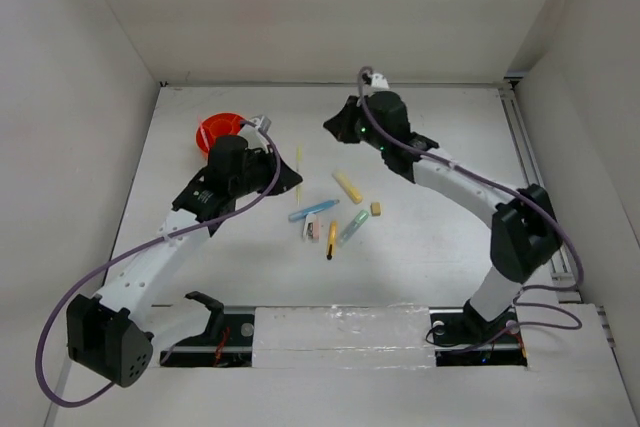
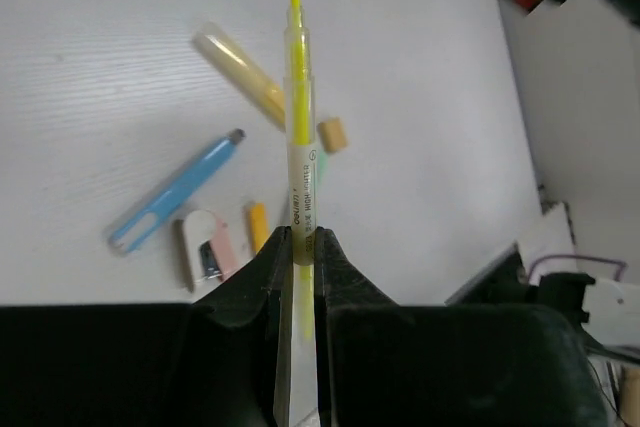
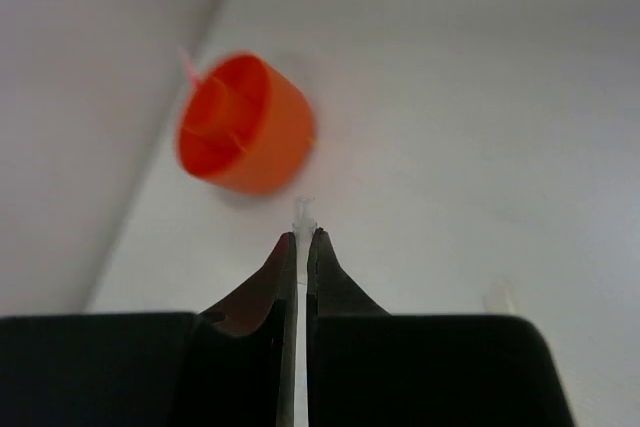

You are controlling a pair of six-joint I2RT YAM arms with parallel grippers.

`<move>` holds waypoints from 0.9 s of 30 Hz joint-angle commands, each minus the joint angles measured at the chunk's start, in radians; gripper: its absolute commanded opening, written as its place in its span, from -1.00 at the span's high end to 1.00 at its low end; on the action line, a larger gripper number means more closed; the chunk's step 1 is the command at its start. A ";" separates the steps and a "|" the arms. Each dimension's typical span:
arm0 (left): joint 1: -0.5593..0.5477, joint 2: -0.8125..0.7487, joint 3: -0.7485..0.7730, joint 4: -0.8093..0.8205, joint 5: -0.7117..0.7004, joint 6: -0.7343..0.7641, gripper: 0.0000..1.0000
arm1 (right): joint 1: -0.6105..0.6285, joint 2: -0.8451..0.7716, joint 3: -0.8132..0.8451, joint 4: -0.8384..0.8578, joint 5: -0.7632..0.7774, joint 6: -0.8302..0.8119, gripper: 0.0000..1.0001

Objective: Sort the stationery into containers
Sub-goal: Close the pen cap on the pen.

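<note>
My left gripper (image 2: 300, 237) is shut on a thin yellow pen (image 2: 299, 117) and holds it above the table; in the top view the gripper (image 1: 288, 177) is right of the orange tub (image 1: 218, 132). On the table lie a yellow marker (image 1: 347, 187), a blue pen (image 1: 313, 210), a pale green pen (image 1: 352, 228), a black-tipped yellow tool (image 1: 331, 240), a tan eraser (image 1: 376, 209) and a white-pink device (image 1: 312, 229). My right gripper (image 3: 302, 235) is shut on a thin clear piece (image 3: 303, 211), facing the tub (image 3: 240, 125). A pink pen (image 3: 190, 67) sticks out of the tub.
White walls close in the table on the left, back and right. A metal rail (image 1: 530, 162) runs along the right edge. The tub stands near the back left corner.
</note>
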 commanded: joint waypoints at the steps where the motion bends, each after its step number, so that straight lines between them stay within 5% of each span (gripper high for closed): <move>1: -0.002 -0.006 -0.040 0.218 0.255 -0.018 1.00 | -0.023 -0.092 -0.083 0.335 -0.127 0.209 1.00; 4: -0.002 0.004 -0.060 0.262 0.328 -0.018 1.00 | -0.063 -0.118 -0.211 0.607 -0.214 0.308 1.00; 13: -0.002 -0.006 -0.071 0.270 0.331 -0.018 1.00 | -0.063 -0.075 -0.258 0.809 -0.368 0.455 1.00; 27: 0.010 0.013 -0.062 0.221 0.207 -0.038 1.00 | -0.045 -0.124 -0.288 0.779 -0.357 0.426 1.00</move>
